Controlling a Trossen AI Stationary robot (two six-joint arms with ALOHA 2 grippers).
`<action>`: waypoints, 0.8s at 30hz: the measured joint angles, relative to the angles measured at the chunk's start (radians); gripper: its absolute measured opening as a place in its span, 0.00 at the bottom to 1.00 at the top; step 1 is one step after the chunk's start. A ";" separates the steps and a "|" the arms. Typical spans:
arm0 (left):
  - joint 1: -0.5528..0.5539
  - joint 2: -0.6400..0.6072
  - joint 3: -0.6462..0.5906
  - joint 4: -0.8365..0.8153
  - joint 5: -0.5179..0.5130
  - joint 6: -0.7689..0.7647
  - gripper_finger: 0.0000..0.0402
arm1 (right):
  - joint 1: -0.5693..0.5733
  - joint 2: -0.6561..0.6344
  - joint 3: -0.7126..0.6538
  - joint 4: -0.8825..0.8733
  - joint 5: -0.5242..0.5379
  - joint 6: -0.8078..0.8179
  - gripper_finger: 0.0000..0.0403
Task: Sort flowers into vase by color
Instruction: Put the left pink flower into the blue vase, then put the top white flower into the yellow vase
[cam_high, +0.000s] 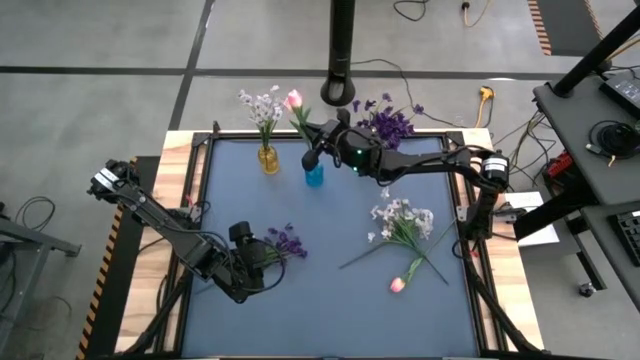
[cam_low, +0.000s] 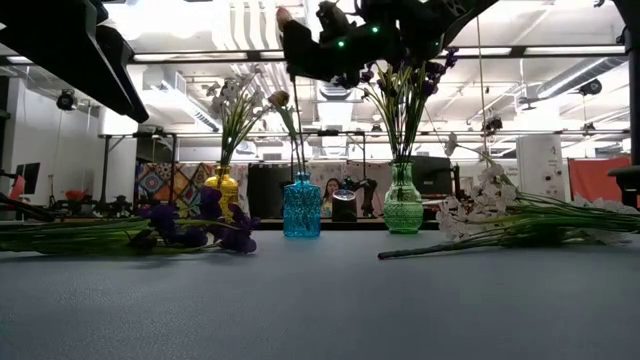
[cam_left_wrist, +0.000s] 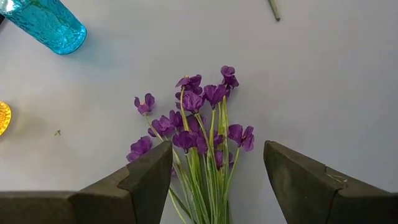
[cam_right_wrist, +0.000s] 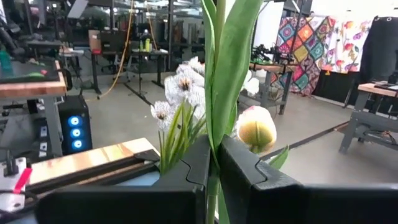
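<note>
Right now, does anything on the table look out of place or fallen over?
No vase has tipped. Only unsorted stems look out of place: a white sprig bunch and a pink tulip lie flat on the mat, and purple blooms lie between the left end effector fingers.

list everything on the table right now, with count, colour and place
vases: 3; yellow, blue, green; far edge
white sprigs: in yellow vase
pink tulips: 2, one in blue vase, one with stem gripped
purple blooms: in green vase
purple bunch: lying near left
white bunch: lying right side
loose tulip: 1, pink, near right
left gripper: open, astride purple bunch's stems
right gripper: shut on tulip stem, above blue vase
</note>
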 joint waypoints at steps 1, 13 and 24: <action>0.000 0.000 0.000 0.000 0.000 0.000 0.59 | 0.000 0.000 0.000 -0.007 0.000 0.001 0.07; 0.000 0.000 0.000 0.000 0.000 -0.001 0.59 | 0.000 -0.005 0.000 -0.062 0.056 0.007 0.35; 0.000 0.000 0.000 0.000 0.000 -0.017 0.59 | 0.064 -0.042 -0.001 -0.115 0.032 -0.096 0.54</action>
